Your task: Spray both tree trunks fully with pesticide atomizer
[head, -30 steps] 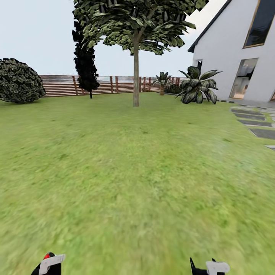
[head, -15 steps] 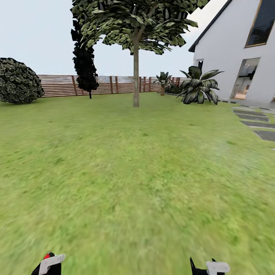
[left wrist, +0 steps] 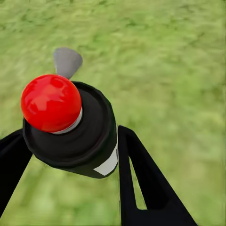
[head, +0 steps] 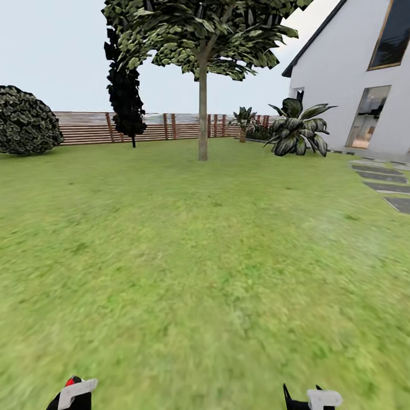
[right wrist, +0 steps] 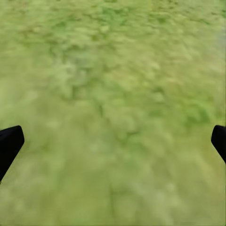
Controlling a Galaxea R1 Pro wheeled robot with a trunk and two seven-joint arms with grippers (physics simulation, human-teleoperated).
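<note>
My left gripper (left wrist: pixel 70 135) is shut on the pesticide atomizer (left wrist: pixel 77 136), a dark bottle with a red tip and a white band. In the head view the left gripper (head: pixel 71 394) sits at the bottom left with the atomizer's red tip (head: pixel 71 381) poking up. At the bottom right my right gripper (head: pixel 310 398) is open, and in its wrist view the right gripper (right wrist: pixel 113 141) has only grass between its wide-apart fingers. Far ahead on the lawn stands a tree with a bare pale trunk (head: pixel 203 114). A darker tree (head: pixel 124 85) rises by the fence.
Green lawn (head: pixel 188 256) stretches ahead to a slatted wooden fence (head: pixel 85 127). A round dark bush (head: pixel 25 121) is at the far left, a short palm (head: pixel 296 135) and a white house (head: pixel 353 85) at the right. Dark stepping stones (head: pixel 387 187) lie along the right edge.
The whole head view has crept forward over the lawn toward the tree, so the camera moved. Both grippers keep the same places and states.
</note>
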